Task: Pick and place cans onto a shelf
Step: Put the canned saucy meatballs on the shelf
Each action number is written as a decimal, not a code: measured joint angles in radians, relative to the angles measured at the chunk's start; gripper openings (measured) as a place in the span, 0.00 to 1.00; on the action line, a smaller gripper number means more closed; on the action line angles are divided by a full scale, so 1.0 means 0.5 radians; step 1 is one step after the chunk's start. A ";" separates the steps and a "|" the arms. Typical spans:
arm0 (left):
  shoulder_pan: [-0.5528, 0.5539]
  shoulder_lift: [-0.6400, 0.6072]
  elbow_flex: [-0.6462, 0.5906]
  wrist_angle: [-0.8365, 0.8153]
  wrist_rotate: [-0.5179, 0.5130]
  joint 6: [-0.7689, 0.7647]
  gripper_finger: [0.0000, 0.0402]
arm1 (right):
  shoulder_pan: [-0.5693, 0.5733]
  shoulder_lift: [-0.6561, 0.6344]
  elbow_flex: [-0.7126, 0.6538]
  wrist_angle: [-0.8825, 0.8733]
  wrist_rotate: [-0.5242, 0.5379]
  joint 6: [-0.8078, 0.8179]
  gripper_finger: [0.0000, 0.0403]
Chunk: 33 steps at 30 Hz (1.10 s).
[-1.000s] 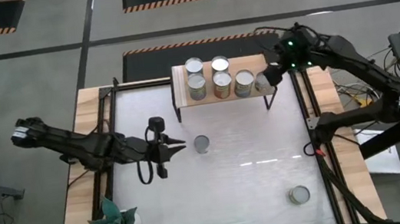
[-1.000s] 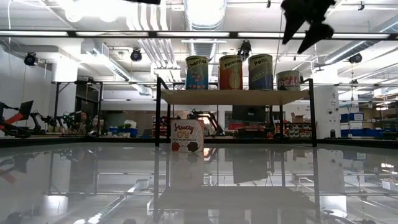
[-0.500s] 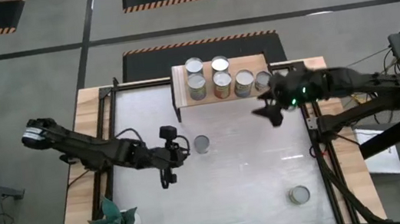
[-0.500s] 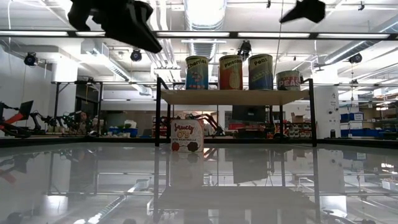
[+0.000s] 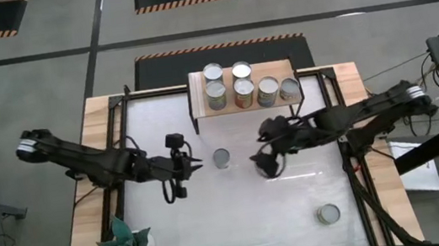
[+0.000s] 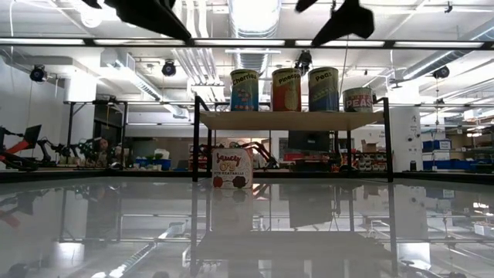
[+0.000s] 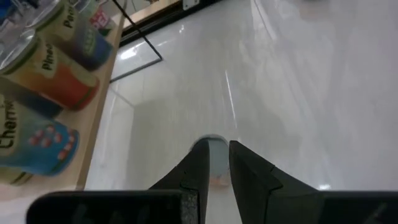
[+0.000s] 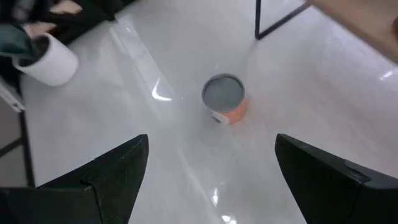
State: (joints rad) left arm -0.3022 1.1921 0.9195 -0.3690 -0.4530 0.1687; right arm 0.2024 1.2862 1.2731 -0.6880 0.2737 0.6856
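Right gripper (image 5: 266, 164), jaws wide and empty, above the table (image 5: 298, 206) beside a lone can (image 5: 221, 157); left gripper (image 5: 194, 164), jaws nearly closed, empty, opposite; six cans on shelf (image 5: 280, 67); another can (image 5: 328, 214) near the front edge.

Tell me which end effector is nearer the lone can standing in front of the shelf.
Left, narrowly. The left end effector sits just beside the can, pointing at it. The right end effector, open, hovers on the can's other side, slightly farther off.
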 joint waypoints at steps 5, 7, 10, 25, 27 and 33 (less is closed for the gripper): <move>-0.038 -0.093 0.000 -0.065 -0.001 -0.049 0.11 | 0.001 0.276 0.131 0.047 0.001 -0.002 0.83; -0.055 -0.121 0.000 -0.085 0.001 -0.054 0.11 | 0.001 0.393 0.198 0.043 0.023 -0.004 0.83; -0.079 -0.135 0.000 -0.125 0.001 -0.096 0.11 | -0.003 0.558 0.300 0.035 0.099 -0.010 0.83; -0.086 -0.136 0.000 -0.199 0.000 -0.113 0.11 | -0.166 1.106 0.620 0.030 0.137 0.017 0.83; -0.086 -0.136 0.000 -0.202 0.000 -0.100 0.11 | -0.193 1.151 0.623 0.048 0.139 0.040 0.83; -0.086 -0.136 -0.001 -0.201 0.000 -0.079 0.11 | -0.234 1.232 0.623 0.127 0.174 0.074 0.83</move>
State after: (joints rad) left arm -0.3450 1.1240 0.9193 -0.4695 -0.4531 0.1292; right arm 0.0853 1.9021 1.5845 -0.6246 0.3607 0.7228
